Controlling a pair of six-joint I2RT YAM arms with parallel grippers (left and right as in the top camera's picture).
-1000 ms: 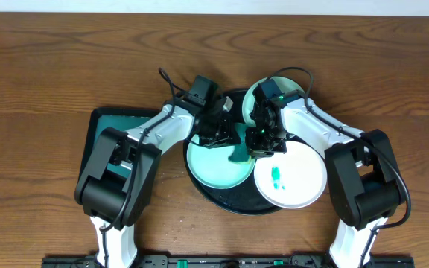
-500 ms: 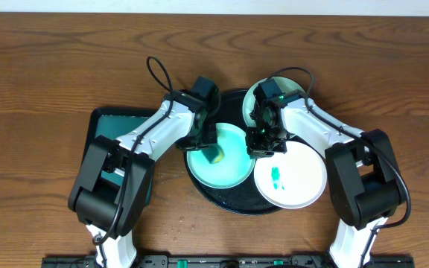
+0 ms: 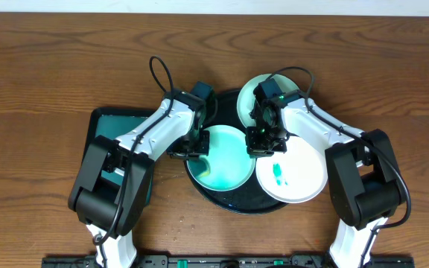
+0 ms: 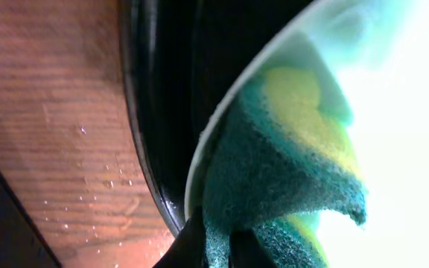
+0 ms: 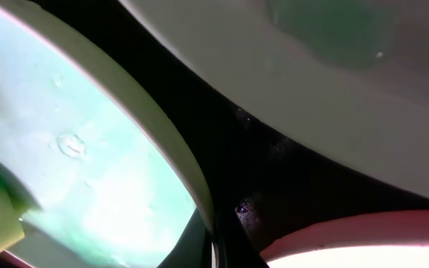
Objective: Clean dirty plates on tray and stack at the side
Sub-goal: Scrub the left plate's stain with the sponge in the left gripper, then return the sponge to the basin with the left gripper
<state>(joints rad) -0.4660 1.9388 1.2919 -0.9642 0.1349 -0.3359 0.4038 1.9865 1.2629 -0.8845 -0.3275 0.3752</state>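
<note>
Mint-green, the nearer plate (image 3: 229, 160) lies on the black tray (image 3: 233, 205), mid-counter toward the near edge. The left gripper (image 3: 188, 149) is clamped on a green-and-yellow sponge (image 4: 281, 149) pressed to that plate's left rim, likely to scrub off the teal film. The right gripper (image 3: 265, 143) is closed at the opposite rim, seemingly pinching it so the plate cannot slide under the scrubbing. The white plate (image 3: 300, 182), with its teal smear (image 3: 276, 175), and the far mint plate (image 3: 252, 100) sit on the tray; none is stacked aside yet.

Two mint plates (image 3: 226, 167), one white plate (image 3: 300, 179), one black tray (image 3: 229, 206), one teal tray (image 3: 103, 123), one sponge (image 4: 274, 164).
</note>
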